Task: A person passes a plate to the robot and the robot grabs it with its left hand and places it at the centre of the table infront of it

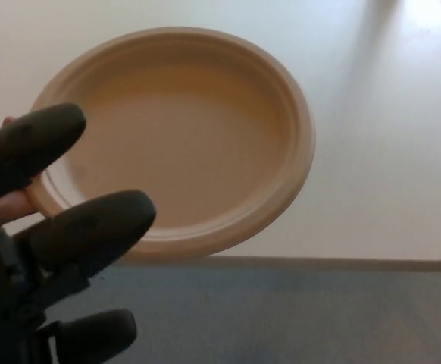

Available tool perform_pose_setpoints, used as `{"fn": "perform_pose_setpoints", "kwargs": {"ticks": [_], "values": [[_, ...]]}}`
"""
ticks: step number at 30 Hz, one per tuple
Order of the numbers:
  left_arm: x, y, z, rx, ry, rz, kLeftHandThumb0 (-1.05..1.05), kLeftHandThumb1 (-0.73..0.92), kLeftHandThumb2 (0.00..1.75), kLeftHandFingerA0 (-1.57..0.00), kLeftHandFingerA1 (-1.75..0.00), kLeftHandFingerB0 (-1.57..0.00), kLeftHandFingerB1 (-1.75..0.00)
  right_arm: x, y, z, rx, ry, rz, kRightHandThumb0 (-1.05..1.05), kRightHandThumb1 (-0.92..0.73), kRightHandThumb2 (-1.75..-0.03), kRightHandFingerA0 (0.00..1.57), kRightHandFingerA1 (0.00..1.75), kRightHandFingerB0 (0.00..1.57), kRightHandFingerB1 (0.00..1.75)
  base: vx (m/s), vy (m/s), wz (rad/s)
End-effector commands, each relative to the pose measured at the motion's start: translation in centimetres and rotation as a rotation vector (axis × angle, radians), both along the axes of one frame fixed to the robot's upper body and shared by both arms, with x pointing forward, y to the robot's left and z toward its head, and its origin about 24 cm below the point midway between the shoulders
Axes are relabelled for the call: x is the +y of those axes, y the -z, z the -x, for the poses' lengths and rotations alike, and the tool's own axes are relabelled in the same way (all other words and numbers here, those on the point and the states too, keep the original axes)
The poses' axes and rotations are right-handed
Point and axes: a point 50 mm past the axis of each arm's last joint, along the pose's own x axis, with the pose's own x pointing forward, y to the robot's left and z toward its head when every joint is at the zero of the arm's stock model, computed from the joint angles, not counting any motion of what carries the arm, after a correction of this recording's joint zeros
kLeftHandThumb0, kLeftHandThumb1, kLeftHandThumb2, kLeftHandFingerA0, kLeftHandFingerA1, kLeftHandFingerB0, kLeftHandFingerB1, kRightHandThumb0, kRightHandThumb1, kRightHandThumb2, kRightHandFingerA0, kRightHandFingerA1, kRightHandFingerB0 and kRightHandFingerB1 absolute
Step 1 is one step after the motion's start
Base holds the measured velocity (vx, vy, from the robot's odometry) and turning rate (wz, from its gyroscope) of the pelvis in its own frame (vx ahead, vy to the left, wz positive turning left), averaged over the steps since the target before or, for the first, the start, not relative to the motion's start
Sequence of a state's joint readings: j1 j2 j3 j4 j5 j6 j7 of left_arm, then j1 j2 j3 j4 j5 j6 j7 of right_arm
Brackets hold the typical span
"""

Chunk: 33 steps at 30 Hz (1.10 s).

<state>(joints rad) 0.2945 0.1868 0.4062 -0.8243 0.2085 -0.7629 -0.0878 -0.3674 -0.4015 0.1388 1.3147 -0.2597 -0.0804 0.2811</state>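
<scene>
A round tan paper plate (198, 129) is held up in the air above the near edge of the white table (380, 152). A person's hand (12, 203) pinches its left rim, mostly hidden behind my hand. My left hand (50, 243) fills the lower left of the head view, open, its thick black fingers (92, 227) spread apart in front of the plate's left and lower rim. I cannot tell whether they touch the plate. My right hand is out of sight.
The table's near edge (319, 263) runs across the picture below the plate. Grey floor (304, 318) lies under it. A faint shadow falls on the table at the upper right.
</scene>
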Motion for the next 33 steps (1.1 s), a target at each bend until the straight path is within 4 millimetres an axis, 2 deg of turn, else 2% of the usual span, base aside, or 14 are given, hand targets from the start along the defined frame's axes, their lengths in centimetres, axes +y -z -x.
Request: {"fn": "perform_pose_setpoints", "kwargs": {"ticks": [1, 7, 14, 15, 17, 18, 26, 32, 33], "values": [[0.3, 1.4, -1.9, 0.144, -0.173, -0.114, -0.23, 0.43, 0.94, -0.1, -0.53, -0.1, -0.51, -1.0, -0.5, 0.1, 0.012, 0.017, 0.011, -0.44, -0.63, -0.59, 0.57, 0.63, 0.31, 0.42, 0.0, 0.0, 0.0], [0.4, 2.5, -2.8, 0.215, -0.229, -0.143, -0.26, 0.39, 0.93, -0.08, -0.52, -0.09, -0.51, -1.0, -0.5, 0.1, 0.015, 0.016, 0.01, -0.43, -0.64, -0.59, 0.54, 0.61, 0.29, 0.4, 0.0, 0.0, 0.0], [0.5, 2.8, -3.9, 0.233, -0.28, -0.182, -0.28, 0.38, 0.92, -0.06, -0.51, -0.06, -0.5, -1.1, -0.7, -0.1, 0.01, 0.012, 0.015, -0.44, -0.64, -0.59, 0.53, 0.6, 0.3, 0.4, 0.0, 0.0, 0.0], [0.5, 2.8, -4.1, 0.241, -0.29, -0.196, -0.47, 0.52, 0.56, -0.16, -0.29, -0.18, -0.31, -1.2, -0.8, -0.2, 0.01, 0.011, 0.02, -0.44, -0.64, -0.58, 0.55, 0.6, 0.3, 0.4, 0.0, 0.0, 0.0], [0.5, 3.0, -4.2, 0.267, -0.298, -0.209, -0.48, 0.5, 0.55, -0.16, -0.3, -0.17, -0.31, -1.2, -0.8, -0.1, 0.005, 0.011, 0.017, -0.44, -0.64, -0.59, 0.56, 0.61, 0.3, 0.4, 0.0, 0.0, 0.0], [0.4, 3.0, -4.4, 0.279, -0.307, -0.22, -0.32, 0.33, 0.88, 0.0, -0.49, 0.0, -0.48, -1.2, -0.9, -0.3, -0.002, 0.017, 0.015, -0.44, -0.64, -0.59, 0.55, 0.61, 0.3, 0.4, 0.0, 0.0, 0.0], [0.2, 3.1, -5.3, 0.268, -0.367, -0.272, -0.33, 0.3, 0.88, 0.0, -0.49, 0.0, -0.48, -1.3, -1.1, -0.5, -0.002, 0.019, 0.026, -0.45, -0.63, -0.58, 0.57, 0.6, 0.31, 0.39, 0.0, 0.0, 0.0], [-0.1, 2.3, -7.3, 0.186, -0.455, -0.331, -0.33, 0.28, 0.87, 0.0, -0.49, 0.0, -0.48, -1.4, -1.2, -0.6, -0.01, 0.023, 0.02, -0.46, -0.63, -0.58, 0.57, 0.6, 0.31, 0.39, 0.0, 0.0, 0.0], [-0.2, 2.3, -7.5, 0.184, -0.459, -0.334, -0.55, 0.49, 0.55, -0.19, -0.31, -0.16, -0.3, -1.4, -1.2, -0.6, -0.01, 0.021, 0.02, -0.46, -0.63, -0.58, 0.56, 0.61, 0.31, 0.39, 0.0, 0.0, 0.0]]}}
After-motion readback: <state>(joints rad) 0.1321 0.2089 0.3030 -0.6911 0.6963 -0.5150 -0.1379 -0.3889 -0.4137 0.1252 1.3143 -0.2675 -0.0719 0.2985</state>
